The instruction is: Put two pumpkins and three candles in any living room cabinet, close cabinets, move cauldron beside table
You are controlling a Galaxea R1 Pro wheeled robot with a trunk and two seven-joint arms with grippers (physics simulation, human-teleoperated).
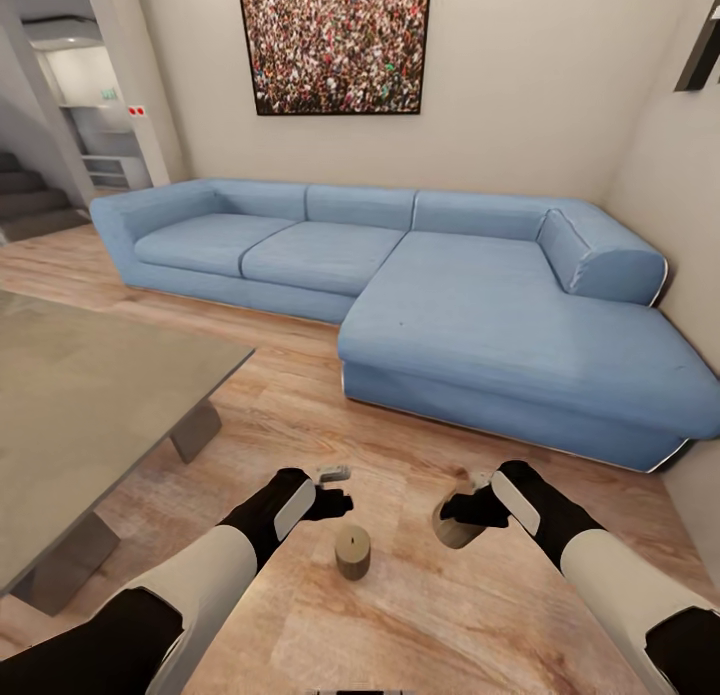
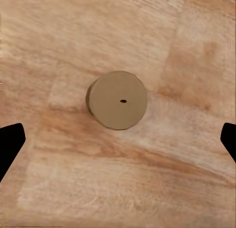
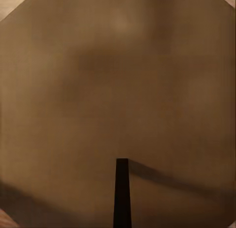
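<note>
One tan candle (image 2: 118, 100) stood upright on the wooden floor (image 2: 59, 36), wick spot centred. Dark jaws sat wide apart, clear of it.

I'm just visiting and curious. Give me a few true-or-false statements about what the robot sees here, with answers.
1. A candle stands upright on the wooden floor. True.
2. The sofa is red. False: it is blue.
3. The left tool has its fingers spread wide apart. True.
4. That candle is clamped in the left tool. False: it stands free on the floor.
5. The picture hangs above the stairs. False: it hangs above the sofa.
</note>
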